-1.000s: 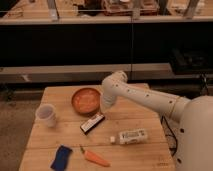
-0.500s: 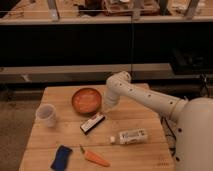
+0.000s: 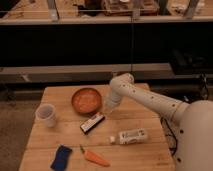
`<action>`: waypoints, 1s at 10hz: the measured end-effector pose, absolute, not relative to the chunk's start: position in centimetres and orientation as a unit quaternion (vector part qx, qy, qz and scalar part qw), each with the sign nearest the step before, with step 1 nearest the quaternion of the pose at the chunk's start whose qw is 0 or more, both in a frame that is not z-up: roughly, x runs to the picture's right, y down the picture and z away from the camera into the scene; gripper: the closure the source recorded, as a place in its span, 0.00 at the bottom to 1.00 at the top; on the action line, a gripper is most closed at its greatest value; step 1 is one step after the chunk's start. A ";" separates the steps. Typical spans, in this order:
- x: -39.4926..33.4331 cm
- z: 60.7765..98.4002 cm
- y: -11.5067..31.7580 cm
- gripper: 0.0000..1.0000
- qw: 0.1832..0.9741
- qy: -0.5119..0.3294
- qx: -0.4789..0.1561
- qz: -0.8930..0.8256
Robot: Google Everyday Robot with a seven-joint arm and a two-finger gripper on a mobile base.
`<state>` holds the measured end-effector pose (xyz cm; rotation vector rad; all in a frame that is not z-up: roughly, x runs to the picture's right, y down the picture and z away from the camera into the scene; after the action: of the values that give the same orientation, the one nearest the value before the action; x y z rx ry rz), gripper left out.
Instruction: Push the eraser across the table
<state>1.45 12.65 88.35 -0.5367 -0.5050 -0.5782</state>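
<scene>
Your gripper (image 3: 110,104) is moving down, now hovering at 1 o'clock of the eraser (image 3: 92,123) on the table (image 3: 146,118), can't tell if it's open.

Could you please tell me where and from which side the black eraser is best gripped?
Grip the small flat black rectangular eraser across its long edges at mid-length, from above: it lies flat and diagonal on the light wooden table, so probably only its narrow width offers purchase. The end effector hangs near its upper-right end.
</scene>
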 end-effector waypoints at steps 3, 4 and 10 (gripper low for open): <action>1.0 89.3 13.3 1.00 0.898 -0.216 -0.262 -0.280; 1.0 89.5 13.4 1.00 0.900 -0.207 -0.263 -0.279; -0.6 88.5 15.2 1.00 0.892 -0.215 -0.267 -0.295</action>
<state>-0.63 15.25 88.47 -0.5544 -0.4455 -0.6128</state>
